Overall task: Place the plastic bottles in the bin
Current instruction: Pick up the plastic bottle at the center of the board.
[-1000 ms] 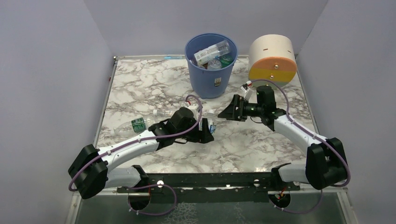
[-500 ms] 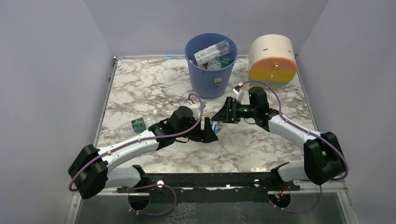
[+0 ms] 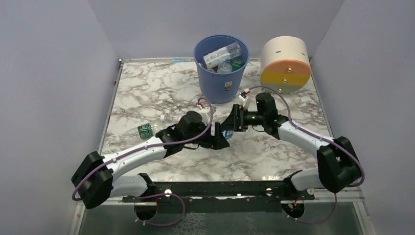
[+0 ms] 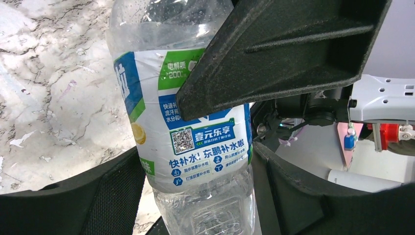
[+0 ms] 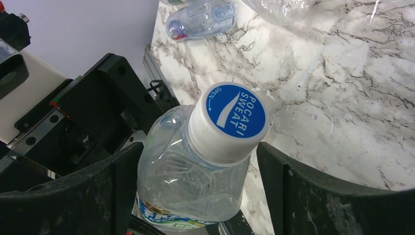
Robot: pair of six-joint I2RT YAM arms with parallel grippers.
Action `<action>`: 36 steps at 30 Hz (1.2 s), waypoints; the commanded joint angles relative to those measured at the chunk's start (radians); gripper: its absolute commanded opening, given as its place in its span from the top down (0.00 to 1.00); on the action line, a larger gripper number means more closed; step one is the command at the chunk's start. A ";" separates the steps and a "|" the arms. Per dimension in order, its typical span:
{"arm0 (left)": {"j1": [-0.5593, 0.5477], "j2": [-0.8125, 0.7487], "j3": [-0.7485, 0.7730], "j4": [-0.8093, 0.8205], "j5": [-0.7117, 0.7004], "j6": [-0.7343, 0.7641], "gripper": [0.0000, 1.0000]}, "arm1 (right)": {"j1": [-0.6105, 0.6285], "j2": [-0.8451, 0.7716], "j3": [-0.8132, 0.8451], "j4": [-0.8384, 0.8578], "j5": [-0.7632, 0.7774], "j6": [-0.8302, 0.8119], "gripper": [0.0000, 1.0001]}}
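Note:
My left gripper (image 3: 220, 138) is shut on a clear plastic bottle (image 3: 226, 133) with a blue and green label (image 4: 195, 142), held well above the table's middle. My right gripper (image 3: 234, 121) is open, its fingers either side of that bottle's neck below the white and blue cap (image 5: 234, 121). One right finger (image 4: 284, 49) overlaps the bottle in the left wrist view. A green-labelled bottle (image 3: 145, 130) and a clear one (image 3: 170, 119) lie on the table at the left. The blue bin (image 3: 221, 78) stands at the back and holds several bottles.
A cream drum with orange and yellow bands (image 3: 286, 61) stands right of the bin. The grey side walls close in the marble table (image 3: 147, 93). Two lying bottles (image 5: 200, 19) show at the top of the right wrist view.
My right gripper has moved left to the bottle held by my left gripper and now straddles its cap end. My left gripper has shifted the bottle slightly right.

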 commanded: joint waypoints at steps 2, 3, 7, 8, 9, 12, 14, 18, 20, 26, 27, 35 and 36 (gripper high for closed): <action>-0.008 -0.024 0.017 0.043 0.016 0.001 0.29 | 0.013 0.014 0.033 0.029 0.004 0.002 0.16; -0.008 -0.026 0.015 0.043 0.014 0.002 0.29 | 0.014 0.017 0.034 0.030 0.003 0.002 0.18; -0.009 -0.030 0.013 0.043 0.013 0.007 0.28 | 0.022 0.025 0.046 0.031 0.005 0.004 0.31; -0.008 -0.031 0.012 0.041 0.012 0.007 0.27 | 0.025 0.027 0.049 0.032 0.005 0.004 0.35; -0.008 -0.033 0.011 0.042 0.011 0.008 0.27 | 0.027 0.027 0.053 0.031 0.006 0.005 0.37; -0.009 -0.036 0.012 0.039 0.007 0.010 0.26 | 0.032 0.027 0.058 0.028 0.011 0.005 0.46; -0.008 -0.039 0.013 0.036 0.005 0.013 0.25 | 0.034 0.025 0.059 0.026 0.013 0.003 0.48; -0.009 -0.049 0.014 0.027 -0.006 0.017 0.22 | 0.035 0.020 0.061 0.020 0.020 0.002 0.55; -0.008 -0.054 0.013 0.022 -0.011 0.019 0.20 | 0.037 0.018 0.063 0.017 0.020 0.003 0.60; -0.009 -0.073 0.030 -0.024 -0.037 0.039 0.02 | 0.039 0.009 0.074 0.006 0.033 0.003 0.62; -0.008 -0.078 0.036 -0.034 -0.043 0.043 0.01 | 0.040 0.008 0.076 0.004 0.034 0.002 0.62; -0.008 -0.135 0.080 -0.115 -0.092 0.064 0.01 | 0.039 0.009 0.115 -0.029 0.046 -0.012 0.62; -0.009 -0.147 0.086 -0.126 -0.101 0.064 0.01 | 0.039 0.010 0.125 -0.035 0.047 -0.015 0.62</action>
